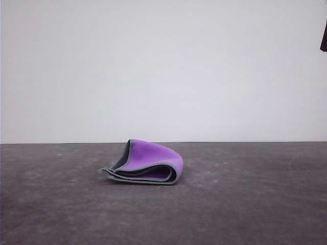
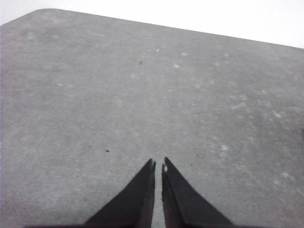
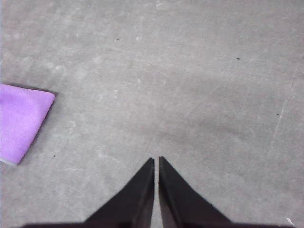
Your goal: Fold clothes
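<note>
The clothes [image 1: 148,162] lie folded over on the grey table in the front view, purple face outward, dark grey layers and stitched edging showing at the left side. A purple corner of the clothes [image 3: 21,121] shows in the right wrist view, well off to the side of my right gripper [image 3: 156,160], which is shut with nothing between its fingers, above bare table. My left gripper [image 2: 158,164] is shut too, empty, over bare table.
The grey table [image 1: 245,204] stretches wide around the cloth, with a white wall behind. The table's far edge and rounded corner [image 2: 42,12] show in the left wrist view. A dark arm part [image 1: 324,38] hangs at the upper right edge of the front view.
</note>
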